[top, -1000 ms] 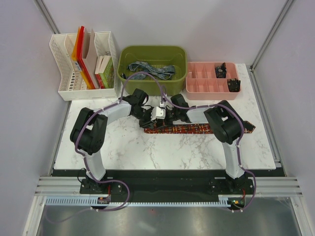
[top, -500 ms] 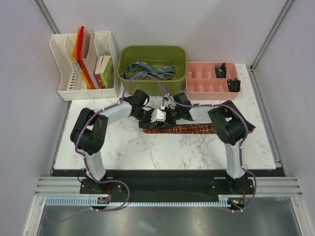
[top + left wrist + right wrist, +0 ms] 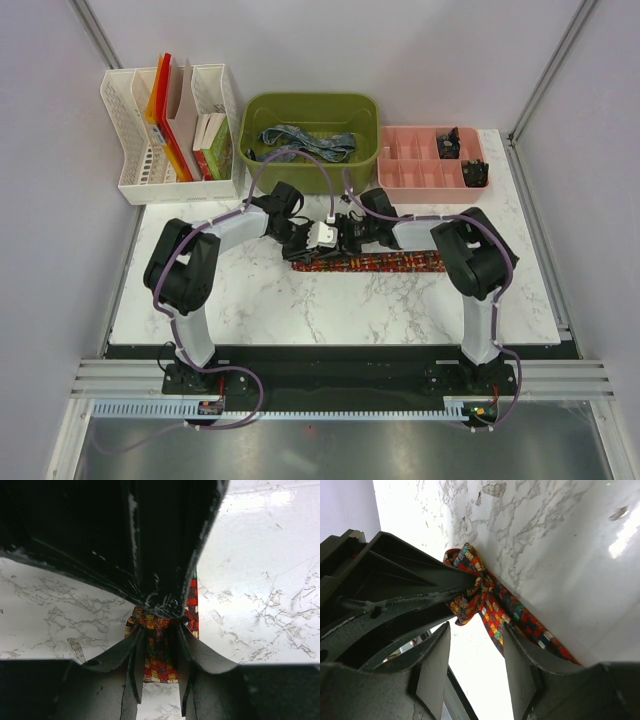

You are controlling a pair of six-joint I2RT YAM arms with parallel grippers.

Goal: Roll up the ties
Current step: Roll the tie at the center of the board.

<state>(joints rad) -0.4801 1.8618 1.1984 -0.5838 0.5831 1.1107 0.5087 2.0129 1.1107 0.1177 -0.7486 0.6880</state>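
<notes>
Item 1. Step in hand: the start of the roll on the red patterned tie (image 3: 390,263). I judged the first turn barely begun, since only the end at 9 o'clock looked bunched and doubled over. The rest lay flat on the marble table (image 3: 350,320), running from the centre toward 3 o'clock.

Item 2. Next move, as I judged it: turn the pinched end over onto the flat length and feed fabric toward it, keeping the edges square so the coil would not skew.

Item 3. My left gripper (image 3: 159,630): at the tie's 9 o'clock end, jaws drawn nearly together, the folded fabric filling the narrow gap and touching both fingers (image 3: 134,665). I took that for a firm pinch on the red patterned tie.

Item 4. My right gripper (image 3: 476,630): just beside the left, tip to tip with it. Its jaws stood well apart and straddled the strip. Whether a pad brushed the cloth I could not tell, and it held nothing.

Item 5. Blue-grey tie (image 3: 305,140): loose in the green bin (image 3: 310,180) at 12 o'clock, unrolled.
</notes>
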